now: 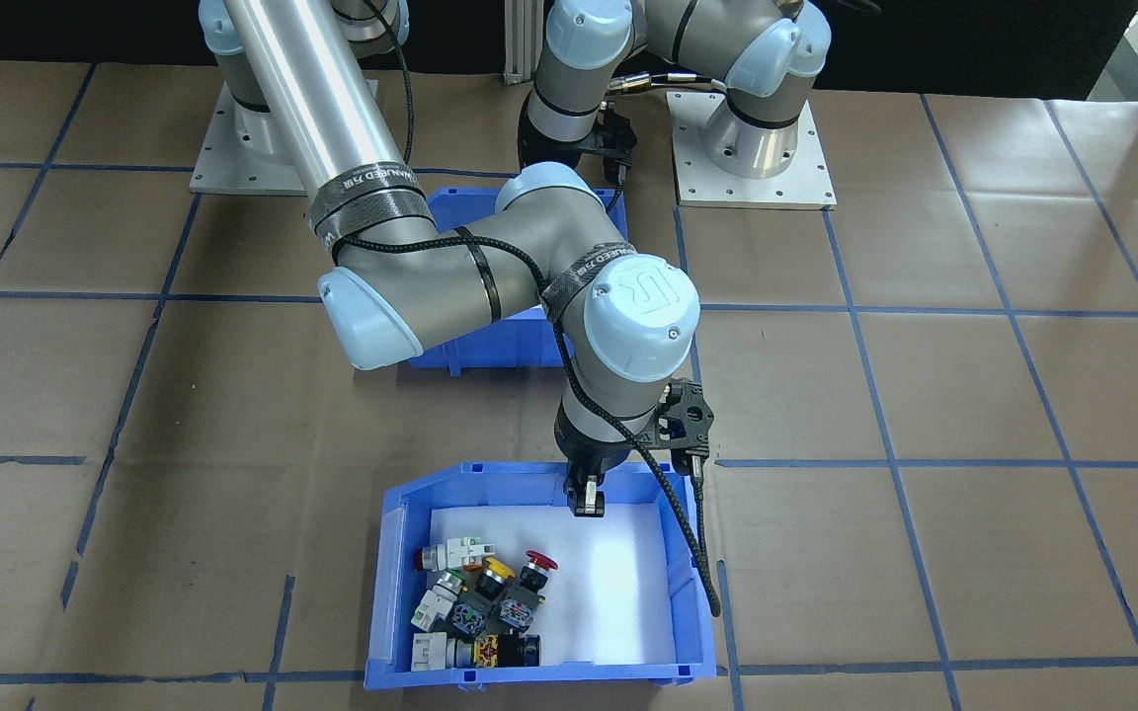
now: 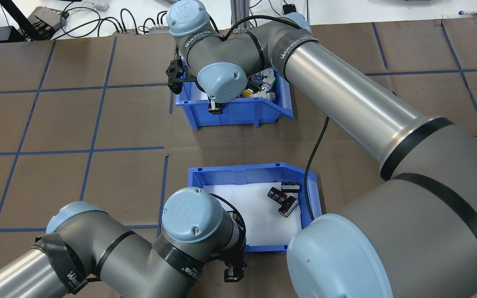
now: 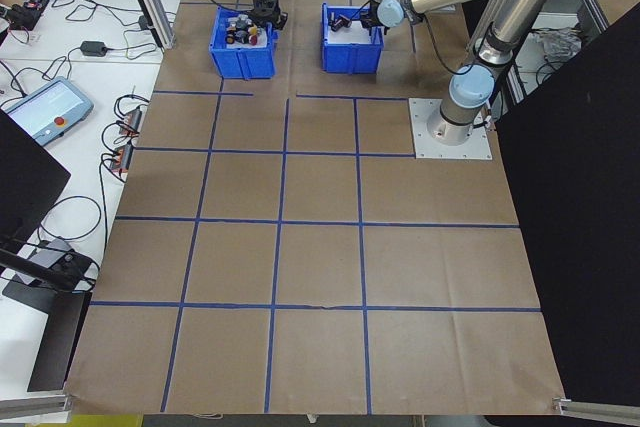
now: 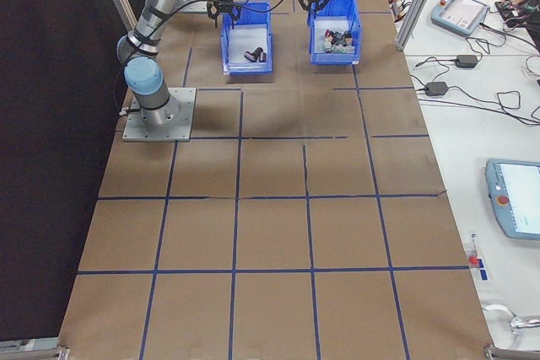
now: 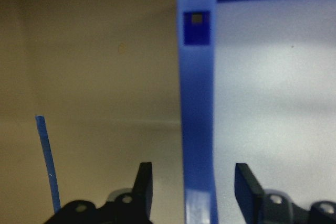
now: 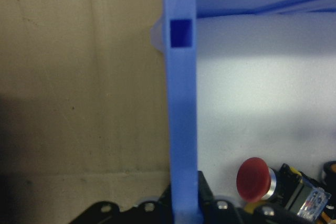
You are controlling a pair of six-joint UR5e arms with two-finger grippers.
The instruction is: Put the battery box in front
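In the overhead view, the left arm (image 2: 97, 252) comes in from the lower left corner over the brown-papered desk (image 2: 56, 120), which is marked into squares by blue tape lines (image 2: 97, 120). Its left pincer (image 2: 230, 275) hangs at the bottom edge of the frame, right at the lower wall of the battery box (image 2: 246, 169).

From the left wrist camera we see that pincer wide open. One of its dark fingers (image 5: 143, 184) stands outside the blue wall and the other inside, over the white liner (image 2: 251, 211), with a gap on each side, so it has hold of nothing.

The battery box sits on the desk in the lower centre of the overhead frame, its sloped cut-away corner at the upper right. A few dark cylinders (image 2: 288, 205) lie against its right-hand wall. The rest of the liner is bare.

Well apart from it, in the upper centre of the same frame, stands the switch bin (image 2: 242, 114). The right pincer (image 2: 216, 108) is at the left end of the bin's lower wall. In the right wrist view its fingers sit tight against both faces of that wall, closed on it, and a red mushroom button (image 6: 253, 178) lies just inside.

The front-facing view shows the push-button switches (image 1: 490, 592) heaped in the lower left part of that bin.

Farthest right in the overhead frame, the right arm (image 2: 346, 95) slants from the lower right corner up to the switch bin.
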